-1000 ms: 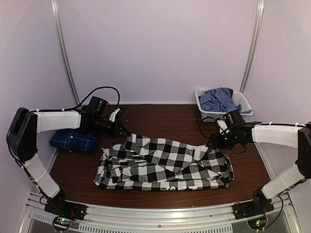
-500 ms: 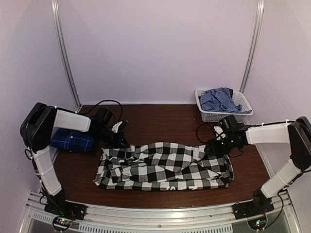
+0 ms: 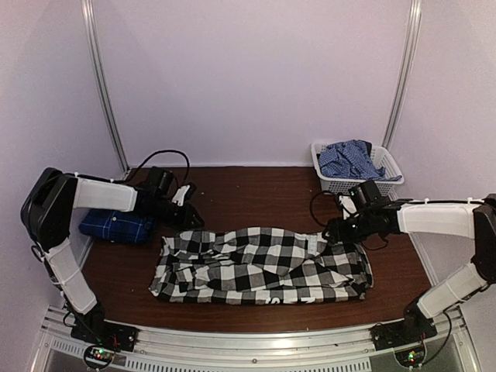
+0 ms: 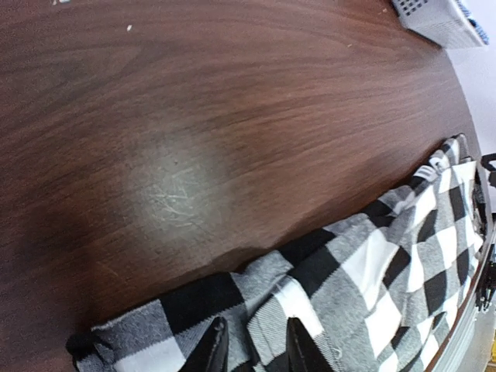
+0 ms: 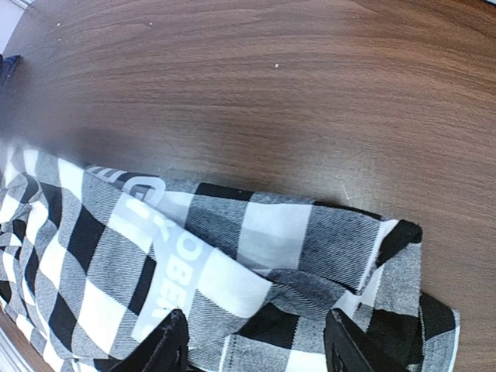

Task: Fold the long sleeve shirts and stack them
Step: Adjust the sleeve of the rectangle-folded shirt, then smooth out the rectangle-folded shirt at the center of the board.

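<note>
The black-and-white checked long sleeve shirt (image 3: 263,267) lies folded lengthwise across the middle of the table, with white lettering (image 5: 155,256) on one layer. My left gripper (image 3: 192,220) hangs low over its far left corner. In the left wrist view the left gripper (image 4: 256,322) has its fingers a little apart, with a ridge of checked cloth (image 4: 372,271) lying loose between them. My right gripper (image 3: 332,231) is at the far right corner. In the right wrist view the right gripper (image 5: 257,318) stands wide open just above the cloth (image 5: 279,232). The dark blue plaid shirt (image 3: 116,225) lies folded at the left edge.
A white basket (image 3: 329,182) holding crumpled blue cloth (image 3: 349,159) stands at the back right, and its corner (image 4: 438,19) shows in the left wrist view. Bare brown tabletop (image 3: 256,194) runs behind the shirt. A black cable (image 3: 167,155) loops behind the left arm.
My left gripper lowered the shirt's far left corner onto the table and opened off it. The shirt's far edge now lies flat. The right gripper shifted slightly left and stayed open.
</note>
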You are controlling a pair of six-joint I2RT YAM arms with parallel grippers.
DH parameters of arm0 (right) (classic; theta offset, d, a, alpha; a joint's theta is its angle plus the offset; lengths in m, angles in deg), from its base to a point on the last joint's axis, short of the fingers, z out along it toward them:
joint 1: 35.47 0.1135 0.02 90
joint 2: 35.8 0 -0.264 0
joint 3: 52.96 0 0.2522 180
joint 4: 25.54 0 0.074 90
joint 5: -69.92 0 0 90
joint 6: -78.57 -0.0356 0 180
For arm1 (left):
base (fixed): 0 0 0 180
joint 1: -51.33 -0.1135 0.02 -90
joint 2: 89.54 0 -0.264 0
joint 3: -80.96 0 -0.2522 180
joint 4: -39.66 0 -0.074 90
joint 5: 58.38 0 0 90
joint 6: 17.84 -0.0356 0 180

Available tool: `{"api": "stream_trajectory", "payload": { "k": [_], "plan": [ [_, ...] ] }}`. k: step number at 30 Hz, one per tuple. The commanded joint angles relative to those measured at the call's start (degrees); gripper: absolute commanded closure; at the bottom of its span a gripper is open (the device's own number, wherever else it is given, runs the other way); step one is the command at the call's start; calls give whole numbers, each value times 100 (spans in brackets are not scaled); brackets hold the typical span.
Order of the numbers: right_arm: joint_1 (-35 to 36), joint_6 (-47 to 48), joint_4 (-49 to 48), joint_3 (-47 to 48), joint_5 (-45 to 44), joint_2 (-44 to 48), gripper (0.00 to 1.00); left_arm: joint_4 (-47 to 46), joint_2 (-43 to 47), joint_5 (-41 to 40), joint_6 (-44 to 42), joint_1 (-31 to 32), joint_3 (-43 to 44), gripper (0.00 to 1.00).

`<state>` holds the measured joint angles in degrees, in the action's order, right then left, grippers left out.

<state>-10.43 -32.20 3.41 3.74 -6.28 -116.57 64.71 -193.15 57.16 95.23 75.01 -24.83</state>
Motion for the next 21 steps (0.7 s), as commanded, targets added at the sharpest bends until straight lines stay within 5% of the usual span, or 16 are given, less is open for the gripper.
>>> {"api": "stream_trajectory", "payload": {
  "k": [1,12,21],
  "plan": [
    [291,-192,-169,202,-43,2,40,-1056,667,483,150,155,-550,72],
    [608,-208,-488,236,-212,-926,41,-2502,163,304,913,996,-1347,69],
    [611,-628,-376,-393,-669,-943,41,-2102,-32,-478,603,1103,-1648,68]
  ]
}}
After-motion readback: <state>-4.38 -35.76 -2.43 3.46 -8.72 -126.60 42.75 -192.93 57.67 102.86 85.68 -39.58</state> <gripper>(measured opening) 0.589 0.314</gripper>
